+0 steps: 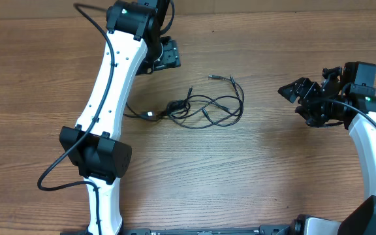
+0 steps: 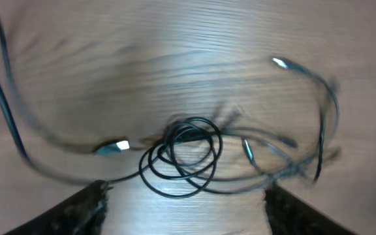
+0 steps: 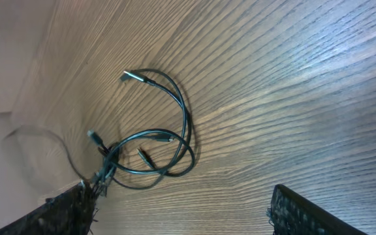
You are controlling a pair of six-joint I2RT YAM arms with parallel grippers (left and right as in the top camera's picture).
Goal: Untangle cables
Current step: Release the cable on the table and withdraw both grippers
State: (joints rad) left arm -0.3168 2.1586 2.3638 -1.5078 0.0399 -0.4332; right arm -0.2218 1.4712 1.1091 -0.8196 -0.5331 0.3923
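Cables [image 1: 207, 108]: light, limp tangle on tabletop [image 1: 240, 183] near left end effector [image 1: 168, 57]; it and right end effector [image 1: 297, 99] both spread, empty; likely best pinched at a stiff plug end [image 1: 212, 77] outside the loops.

all i have on my screens apart from the job is the table [image 1: 253, 176]. it is a brown wood-grain top that fills nearly the whole overhead frame. its grain runs left to right, and faint seams cross the frame from side to side. in the left wrist view the same grain fills the frame, soft and blurred. in the right wrist view the grain runs on a diagonal and looks brighter toward the upper right. the upper left corner of that view shows a plain pale area [image 3: 5, 59] beyond the table's edge; i cannot tell what it is.
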